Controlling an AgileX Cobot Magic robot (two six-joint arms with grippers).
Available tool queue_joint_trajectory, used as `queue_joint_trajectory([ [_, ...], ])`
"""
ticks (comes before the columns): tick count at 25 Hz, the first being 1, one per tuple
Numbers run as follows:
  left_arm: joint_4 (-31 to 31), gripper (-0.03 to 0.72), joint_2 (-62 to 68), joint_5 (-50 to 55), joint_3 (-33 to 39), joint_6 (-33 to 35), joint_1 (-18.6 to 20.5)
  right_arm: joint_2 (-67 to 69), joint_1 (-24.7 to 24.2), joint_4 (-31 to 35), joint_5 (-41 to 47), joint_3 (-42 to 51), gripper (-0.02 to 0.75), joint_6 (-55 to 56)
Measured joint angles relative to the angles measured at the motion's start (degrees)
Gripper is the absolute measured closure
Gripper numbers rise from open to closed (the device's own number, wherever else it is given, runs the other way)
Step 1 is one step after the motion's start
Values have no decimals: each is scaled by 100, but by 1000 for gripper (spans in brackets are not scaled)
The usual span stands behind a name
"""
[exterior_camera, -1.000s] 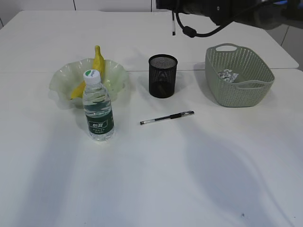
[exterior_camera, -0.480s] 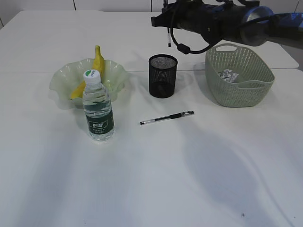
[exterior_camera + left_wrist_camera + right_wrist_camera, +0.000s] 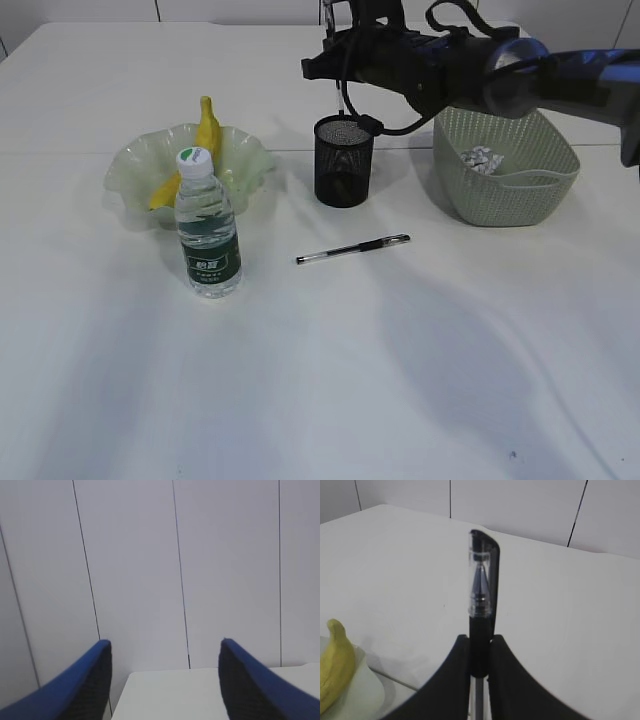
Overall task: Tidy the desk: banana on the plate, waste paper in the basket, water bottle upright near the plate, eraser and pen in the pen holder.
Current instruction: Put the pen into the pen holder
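My right gripper (image 3: 338,48) hangs over the black mesh pen holder (image 3: 343,165), shut on a black-capped pen (image 3: 481,605) held upright. The pen's lower end (image 3: 344,98) points down at the holder's mouth. A second pen (image 3: 353,249) lies flat on the desk (image 3: 400,350). The banana (image 3: 207,125) rests in the pale-green plate (image 3: 135,165). In front of the plate the water bottle (image 3: 208,225) stands upright. The waste paper (image 3: 480,159) lies inside the sage-green basket (image 3: 520,190). The eraser is out of view. My left gripper (image 3: 165,642) is open, facing a wall.
The right arm (image 3: 520,75) stretches in from the right above the basket. A second white table (image 3: 150,70) adjoins at the back.
The right arm has come left and lower with the pen, from above and right of the pen holder to directly over it. Nothing else moved.
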Motion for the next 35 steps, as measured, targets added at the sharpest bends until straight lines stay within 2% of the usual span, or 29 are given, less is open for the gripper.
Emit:
queue_joint_trajectory([
  [35,16,214,0,134,0,0,0,382,13,0,144,0,680,108],
])
